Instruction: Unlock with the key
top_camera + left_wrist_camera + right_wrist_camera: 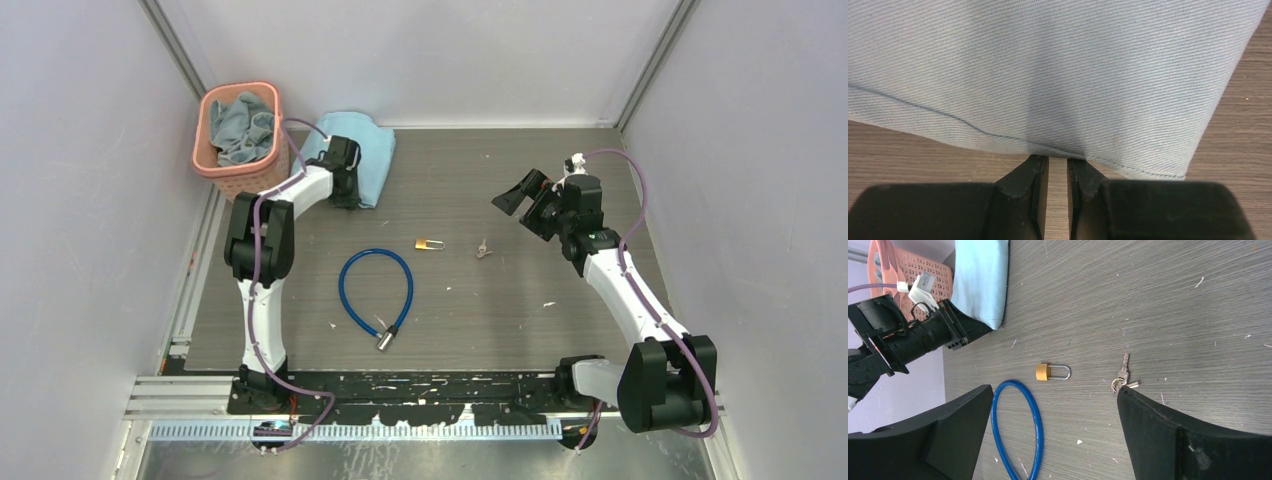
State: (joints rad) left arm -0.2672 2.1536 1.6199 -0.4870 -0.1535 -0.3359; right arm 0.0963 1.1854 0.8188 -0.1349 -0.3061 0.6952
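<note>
Calls for lowering the wide-open right gripper point(1055, 390) over the key point(1122, 371) near the padlock point(1044, 372), pinching its flat sides; left gripper point(1058, 160) nearly closed at the hem of the cloth point(1048, 75), hold unclear

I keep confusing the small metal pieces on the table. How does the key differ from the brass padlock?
The key is thin and silvery-grey, bunched on a small ring; the padlock has a brass body with a silver shackle. The key lies nearer the right arm, the padlock nearer the blue cable. Both lie flat on the table, apart.
</note>
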